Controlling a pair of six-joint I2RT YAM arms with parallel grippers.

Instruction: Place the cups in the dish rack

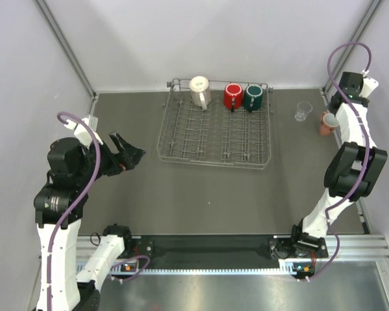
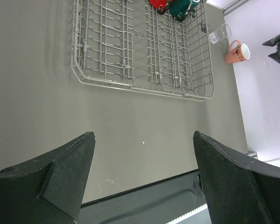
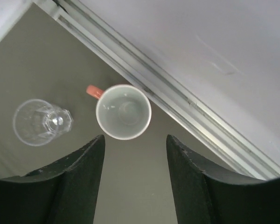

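The grey wire dish rack (image 1: 214, 164) stands at the back centre. A white speckled mug (image 1: 200, 91), a red mug (image 1: 233, 96) and a dark green mug (image 1: 253, 97) sit along its far side. Right of the rack stand the clear glass (image 1: 303, 111) and the salmon-pink mug (image 1: 328, 123). My right gripper (image 3: 135, 137) hangs open above the salmon-pink mug (image 3: 123, 112), which lies just past its fingertips, upright, white inside; the glass (image 3: 41, 121) is to its left. My left gripper (image 2: 143, 135) is wide open and holds nothing, well left of the rack (image 2: 140, 89).
A metal frame rail (image 3: 186, 102) and the grey wall run close behind the salmon-pink mug at the table's right edge. A black strip (image 1: 207, 247) lines the near edge between the arm bases.
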